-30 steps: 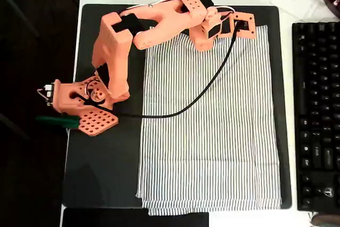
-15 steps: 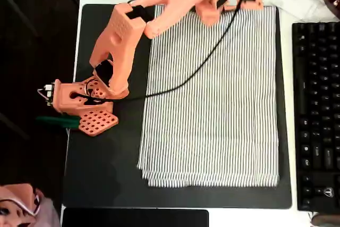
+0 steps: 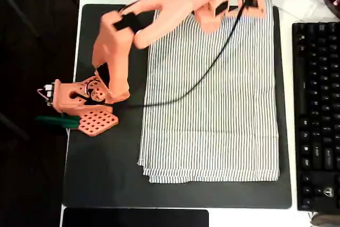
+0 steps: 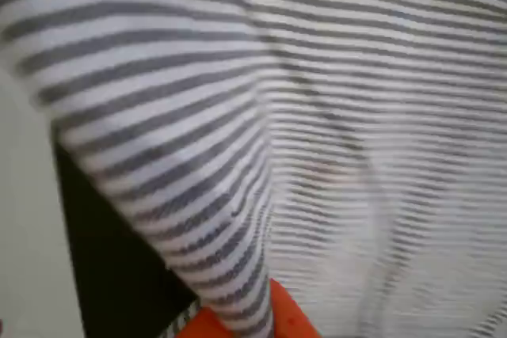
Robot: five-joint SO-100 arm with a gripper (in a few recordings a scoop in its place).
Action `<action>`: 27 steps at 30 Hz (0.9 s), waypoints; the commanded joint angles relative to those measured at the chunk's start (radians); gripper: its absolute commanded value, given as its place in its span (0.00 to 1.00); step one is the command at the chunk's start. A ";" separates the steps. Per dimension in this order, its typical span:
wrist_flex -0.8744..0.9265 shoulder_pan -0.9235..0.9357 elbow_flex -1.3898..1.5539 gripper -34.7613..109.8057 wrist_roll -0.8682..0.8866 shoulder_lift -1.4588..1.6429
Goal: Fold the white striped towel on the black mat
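The white striped towel (image 3: 212, 104) lies flat on the right half of the black mat (image 3: 106, 174), its layered edge toward the bottom of the overhead view. My orange gripper (image 3: 249, 3) sits at the towel's top right corner, at the mat's far edge. In the wrist view the towel (image 4: 356, 116) rises in a lifted fold that runs down into an orange finger (image 4: 277, 318), so the gripper looks shut on the cloth. A dark patch of mat (image 4: 119, 251) shows beside the fold.
A black keyboard (image 3: 316, 115) runs along the right edge of the mat. A dark slab (image 3: 135, 218) lies below the mat. The arm's base (image 3: 85, 104) stands on the mat's left side, and its black cable (image 3: 202, 78) crosses the towel.
The towel has slid toward the top of the overhead view; its bottom edge now lies well above the mat's lower edge. The gripper moved up to the mat's far edge with the corner.
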 commanded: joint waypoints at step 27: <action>-0.130 0.939 0.337 0.24 -0.543 0.242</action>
